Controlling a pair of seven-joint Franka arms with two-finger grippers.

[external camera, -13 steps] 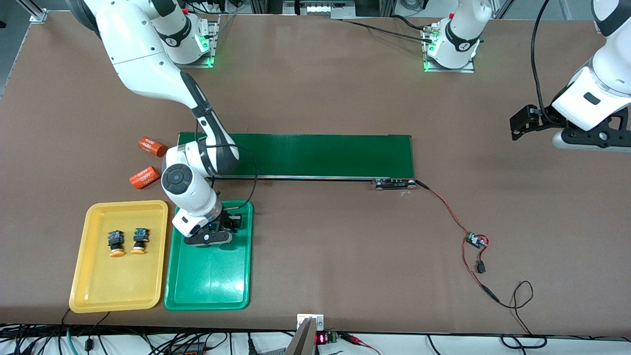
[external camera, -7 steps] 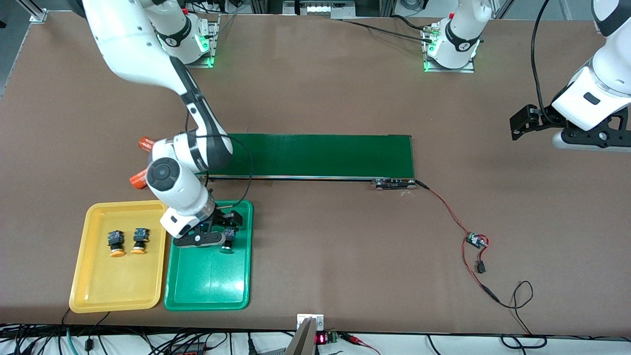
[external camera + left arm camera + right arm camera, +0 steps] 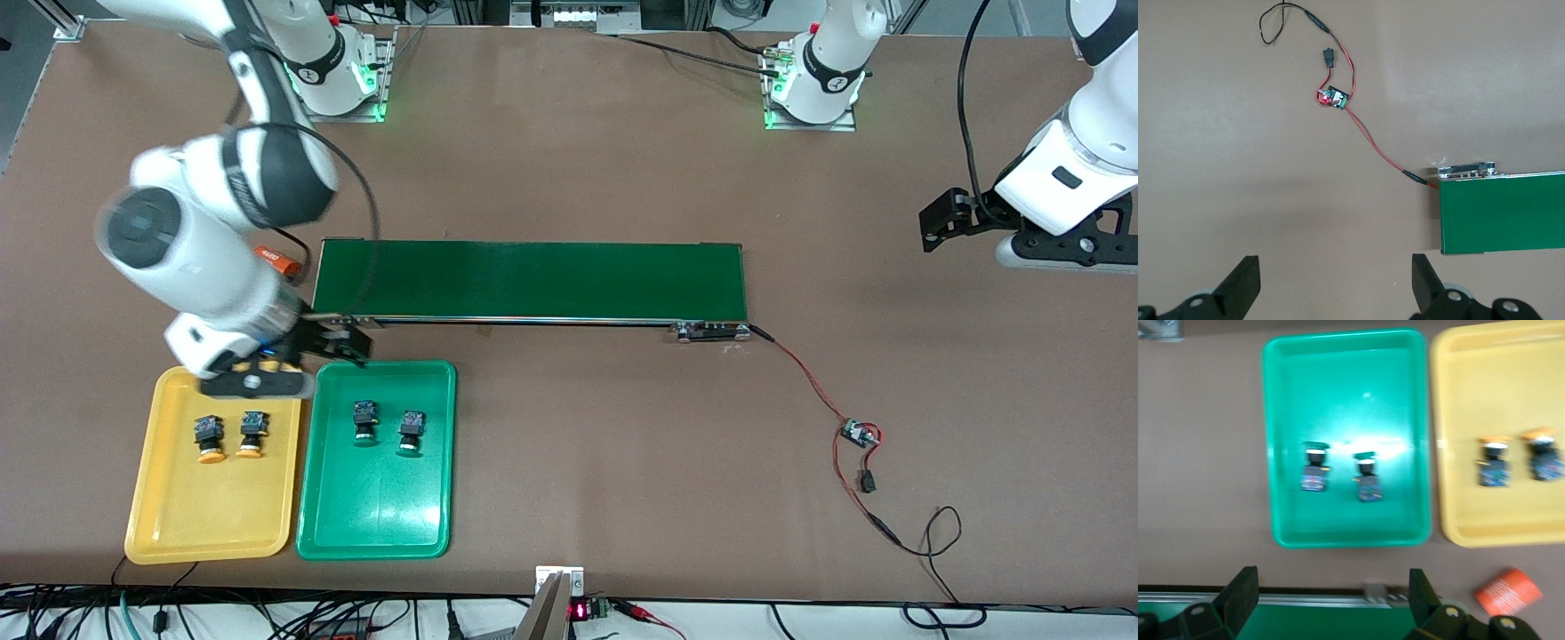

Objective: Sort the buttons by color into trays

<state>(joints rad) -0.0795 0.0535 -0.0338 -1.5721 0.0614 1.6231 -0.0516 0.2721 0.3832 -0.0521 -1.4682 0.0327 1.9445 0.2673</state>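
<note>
While both green-capped black-and-blue push buttons [image 3: 387,428] lie in the shallow green plastic tray [image 3: 373,524] and both yellow-capped ones [image 3: 229,434] in the yellow tray [image 3: 209,533], the right gripper [image 3: 267,369] hangs empty, jaws apart, over the trays' conveyor-side edge; the left gripper [image 3: 1335,293] waits, jaws apart. Light, rigid and likely slippery-capped, they look best pinched across their squarish bodies.

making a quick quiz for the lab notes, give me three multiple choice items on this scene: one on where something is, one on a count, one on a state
1. Where do the green-capped buttons lie?
A. on the conveyor belt
B. in the green tray
C. in the yellow tray

2. How many buttons lie in the yellow tray?
A. one
B. two
C. four

3. What is the state of the right end effector?
A. open and empty
B. shut on a button
C. shut on an orange cylinder

Answers:
1. B, both green caps show side by side inside the green tray.
2. B, two yellow-orange-capped buttons sit beside each other there.
3. A, the right wrist view shows its fingers spread with nothing between them.
</note>
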